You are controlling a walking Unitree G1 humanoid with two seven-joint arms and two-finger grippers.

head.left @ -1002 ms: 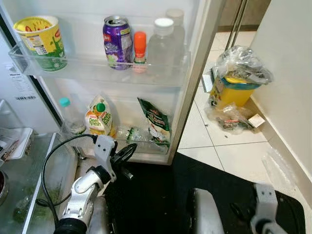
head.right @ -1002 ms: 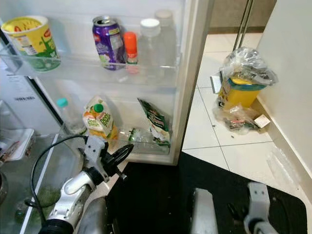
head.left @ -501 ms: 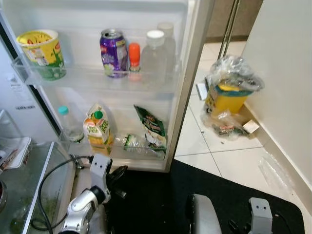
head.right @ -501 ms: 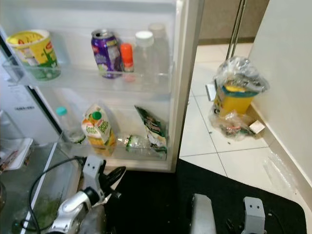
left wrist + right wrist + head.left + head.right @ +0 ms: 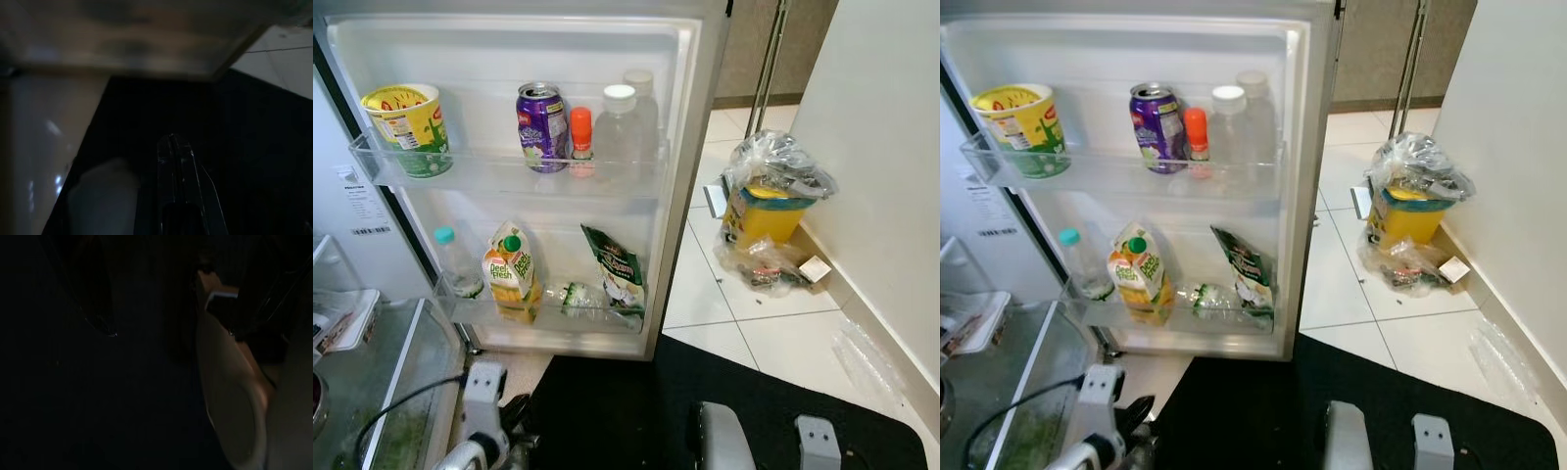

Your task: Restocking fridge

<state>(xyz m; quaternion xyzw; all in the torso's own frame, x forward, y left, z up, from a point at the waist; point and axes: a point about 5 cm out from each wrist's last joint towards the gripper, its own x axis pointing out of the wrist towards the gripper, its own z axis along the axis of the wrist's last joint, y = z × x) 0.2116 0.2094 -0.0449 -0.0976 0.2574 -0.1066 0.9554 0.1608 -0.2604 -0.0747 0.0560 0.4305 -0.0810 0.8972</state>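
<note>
The fridge door (image 5: 690,147) stands open. Its upper shelf (image 5: 499,176) holds a yellow-green cup (image 5: 406,127), a purple can (image 5: 542,125), a small orange-capped bottle (image 5: 579,132) and clear bottles (image 5: 619,127). On the lower shelf are a teal-capped water bottle (image 5: 455,262), a juice carton (image 5: 509,279), a bottle lying on its side (image 5: 570,297) and a green bag (image 5: 617,279). My left gripper (image 5: 1136,413) hangs low below the door, over the floor by the black mat, its fingers (image 5: 175,161) together with nothing in them. My right arm's wrist (image 5: 818,441) hangs idle at the bottom.
A yellow bin (image 5: 771,201) topped with a plastic bag stands on the tiles by the white wall (image 5: 881,147), with litter (image 5: 764,269) beside it. A black mat (image 5: 636,401) lies under me. The fridge's glass shelf (image 5: 382,382) and a tray (image 5: 342,318) are at the left.
The camera has drawn back and up, so more of the door's top shows. My left arm has dropped from near the lower shelf toward the bottom of the picture.
</note>
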